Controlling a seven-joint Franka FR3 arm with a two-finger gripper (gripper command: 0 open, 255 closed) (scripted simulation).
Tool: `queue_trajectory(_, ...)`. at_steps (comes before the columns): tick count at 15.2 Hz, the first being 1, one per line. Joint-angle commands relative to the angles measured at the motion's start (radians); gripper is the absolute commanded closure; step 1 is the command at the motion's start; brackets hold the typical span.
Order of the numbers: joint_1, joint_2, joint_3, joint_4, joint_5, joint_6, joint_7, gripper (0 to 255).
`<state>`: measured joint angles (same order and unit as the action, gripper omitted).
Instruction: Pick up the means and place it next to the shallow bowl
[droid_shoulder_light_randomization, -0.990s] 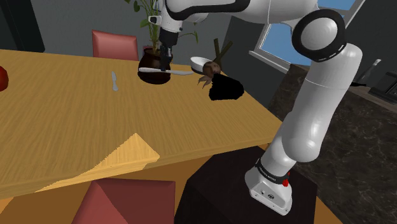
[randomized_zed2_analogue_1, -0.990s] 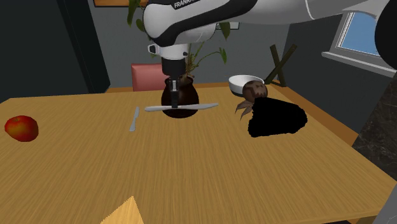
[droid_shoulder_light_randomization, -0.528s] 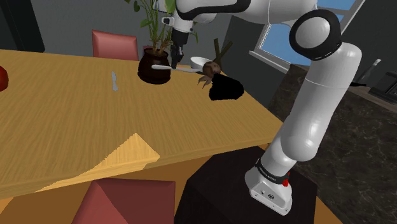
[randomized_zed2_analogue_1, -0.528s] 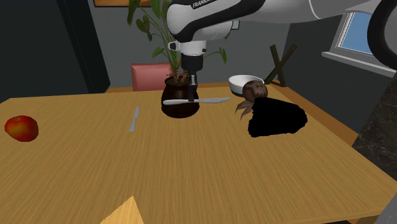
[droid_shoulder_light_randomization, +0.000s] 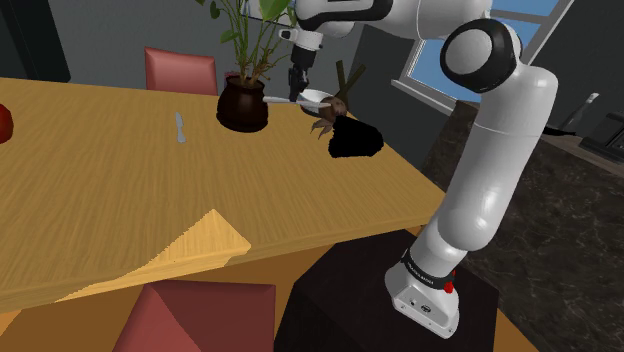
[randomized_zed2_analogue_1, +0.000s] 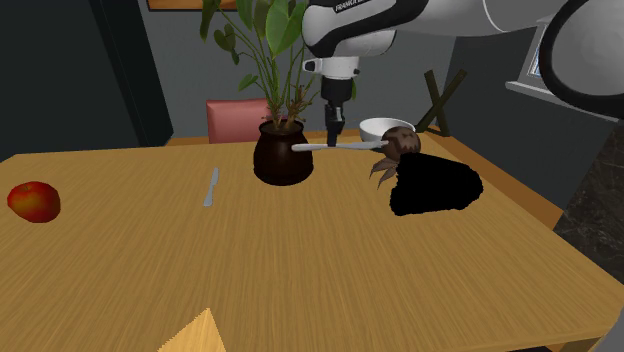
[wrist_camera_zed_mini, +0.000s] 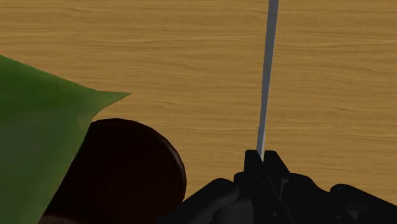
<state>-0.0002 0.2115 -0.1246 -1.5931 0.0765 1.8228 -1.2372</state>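
Observation:
My black gripper (droid_shoulder_light_randomization: 296, 93) is shut on a long grey utensil (droid_shoulder_light_randomization: 274, 99) and holds it level above the wooden table (droid_shoulder_light_randomization: 120, 190). In the second exterior view the gripper (randomized_zed2_analogue_1: 333, 142) hangs between the dark plant pot (randomized_zed2_analogue_1: 281, 158) and the white shallow bowl (randomized_zed2_analogue_1: 378, 128), and the utensil (randomized_zed2_analogue_1: 310, 147) spans that gap. The bowl (droid_shoulder_light_randomization: 315, 97) lies just beyond the gripper in the shoulder view. In the wrist view the fingers (wrist_camera_zed_mini: 264, 160) clamp the utensil (wrist_camera_zed_mini: 267, 76), which runs straight out over the wood.
A second grey utensil (randomized_zed2_analogue_1: 211, 187) lies flat on the table. Beside the bowl sit a brown clawed ball (randomized_zed2_analogue_1: 400, 145) and a black blob (randomized_zed2_analogue_1: 435, 187). The pot (wrist_camera_zed_mini: 121, 172) and a green leaf (wrist_camera_zed_mini: 38, 127) are close under the hand. A red apple (randomized_zed2_analogue_1: 33, 200) rests far off.
The gripper has carried the grey utensil from in front of the plant pot, past it, toward the white bowl, staying shut on it throughout.

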Motion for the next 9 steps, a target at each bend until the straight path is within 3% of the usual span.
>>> queue_trajectory(1,-0.028,0.028,-0.016,0.039,0.008,-0.014,-0.045,255)
queue_trajectory(9,-0.151,0.164,-0.069,0.233,0.047,-0.084,-0.213,255)
